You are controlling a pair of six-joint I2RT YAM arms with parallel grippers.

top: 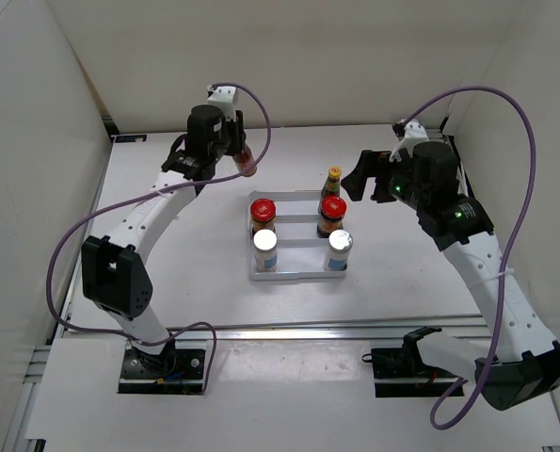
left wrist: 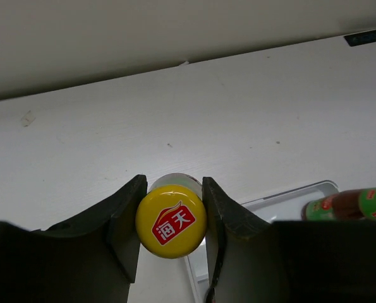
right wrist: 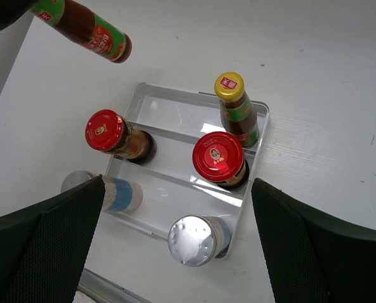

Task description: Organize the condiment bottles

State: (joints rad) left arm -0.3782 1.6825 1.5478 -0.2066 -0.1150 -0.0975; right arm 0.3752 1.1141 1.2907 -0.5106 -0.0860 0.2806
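Your left claw (left wrist: 172, 189) is clenched on the yellow-capped bottle (left wrist: 170, 221) near its cap, body jutting tilted beyond it. Risk: bottle pivots in the grip and clips jars (right wrist: 218, 158) when you lower over the tray (right wrist: 175, 95).

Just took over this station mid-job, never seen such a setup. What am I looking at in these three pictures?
Two robot arms are bolted at the near edge of a table. One picture looks down from above and behind them; the other two come from wrist cameras, each showing its own fingers. A white tray holds five bottles: a dark yellow-capped bottle back right, two red-lidded jars mid-row, two silver-capped shakers in front. The left gripper is shut on the sixth bottle, tilted, outside the tray. The right gripper is open and empty.
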